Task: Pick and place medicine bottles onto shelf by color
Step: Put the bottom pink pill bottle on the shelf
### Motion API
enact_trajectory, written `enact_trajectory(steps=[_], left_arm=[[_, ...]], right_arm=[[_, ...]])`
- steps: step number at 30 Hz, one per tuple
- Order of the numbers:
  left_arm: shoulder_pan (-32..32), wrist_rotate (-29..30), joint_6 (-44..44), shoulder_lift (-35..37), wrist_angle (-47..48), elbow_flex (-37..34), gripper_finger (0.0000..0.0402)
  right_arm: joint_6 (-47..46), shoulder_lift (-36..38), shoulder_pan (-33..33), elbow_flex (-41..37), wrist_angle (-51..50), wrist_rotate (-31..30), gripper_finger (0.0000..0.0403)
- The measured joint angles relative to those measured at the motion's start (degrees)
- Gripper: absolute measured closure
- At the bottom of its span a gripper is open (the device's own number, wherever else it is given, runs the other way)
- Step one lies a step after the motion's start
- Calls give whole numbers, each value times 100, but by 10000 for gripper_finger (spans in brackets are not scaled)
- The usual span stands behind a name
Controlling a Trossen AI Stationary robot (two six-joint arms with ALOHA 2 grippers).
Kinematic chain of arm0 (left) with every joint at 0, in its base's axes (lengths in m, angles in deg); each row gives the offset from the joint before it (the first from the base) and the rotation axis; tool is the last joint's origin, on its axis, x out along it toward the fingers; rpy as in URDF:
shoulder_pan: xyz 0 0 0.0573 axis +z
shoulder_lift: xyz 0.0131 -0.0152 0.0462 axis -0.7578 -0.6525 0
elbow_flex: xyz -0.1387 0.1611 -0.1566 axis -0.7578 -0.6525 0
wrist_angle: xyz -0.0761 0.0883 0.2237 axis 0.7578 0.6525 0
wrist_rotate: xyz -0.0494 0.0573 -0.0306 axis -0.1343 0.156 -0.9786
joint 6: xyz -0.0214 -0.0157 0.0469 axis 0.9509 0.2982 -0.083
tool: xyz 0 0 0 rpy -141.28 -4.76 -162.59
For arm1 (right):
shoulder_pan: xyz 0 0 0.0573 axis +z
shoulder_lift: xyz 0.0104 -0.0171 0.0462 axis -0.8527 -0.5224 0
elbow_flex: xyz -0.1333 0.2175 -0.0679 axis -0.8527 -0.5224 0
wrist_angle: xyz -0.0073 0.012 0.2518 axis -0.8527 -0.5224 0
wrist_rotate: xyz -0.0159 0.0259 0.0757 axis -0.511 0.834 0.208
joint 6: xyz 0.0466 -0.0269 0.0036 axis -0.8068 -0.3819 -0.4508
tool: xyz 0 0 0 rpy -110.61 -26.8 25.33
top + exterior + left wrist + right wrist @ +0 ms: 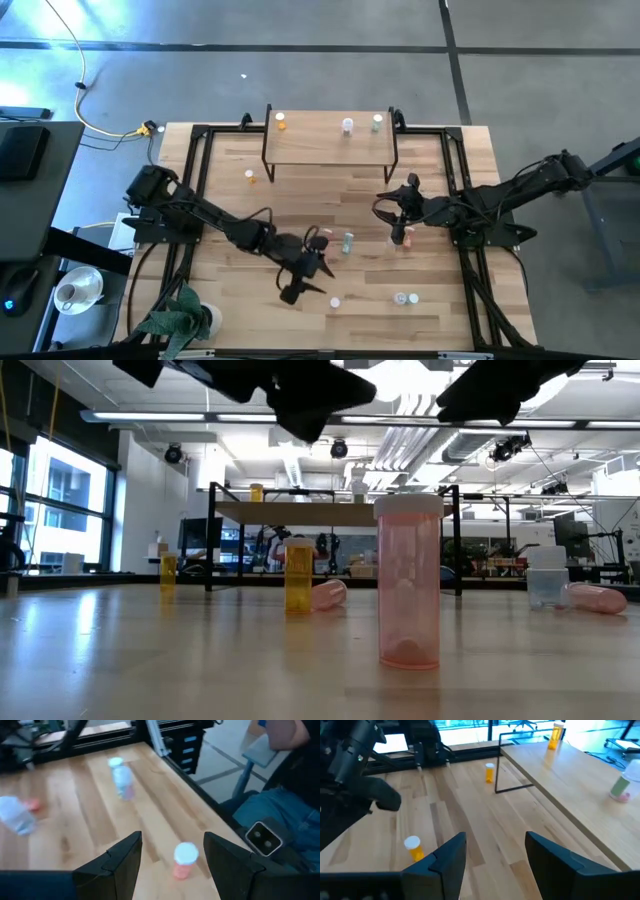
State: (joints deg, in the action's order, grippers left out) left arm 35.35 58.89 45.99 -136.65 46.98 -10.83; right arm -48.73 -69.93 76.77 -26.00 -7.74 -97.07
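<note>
Nearby, potted plant (182,318) at table (230,210) corner, cables (100,125) beyond.

We see a surface (330,215) of pale wood planks with visible grain, smooth and lightly glossy where it catches the window light. The shelf (330,148) has a matching light-wood board on thin black metal legs. The medicine bottles look like translucent plastic: the pink bottle (408,582) is clear-walled and shiny under an opaque white cap, and the orange bottle (298,576) has the same sheen. Both arms' fingers (451,856) look matt black plastic. The floor (320,70) is dull grey concrete.
</note>
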Motion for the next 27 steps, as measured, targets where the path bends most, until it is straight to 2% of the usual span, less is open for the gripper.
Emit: enact_trajectory(steps=[13,27], left_arm=[[-235,282,-207,-1117,8,622,200],[-297,204,-109,-1317,65,683,200]], right_arm=[[9,2,24,4,1,-1,208],[10,0,24,4,-43,-1,208]])
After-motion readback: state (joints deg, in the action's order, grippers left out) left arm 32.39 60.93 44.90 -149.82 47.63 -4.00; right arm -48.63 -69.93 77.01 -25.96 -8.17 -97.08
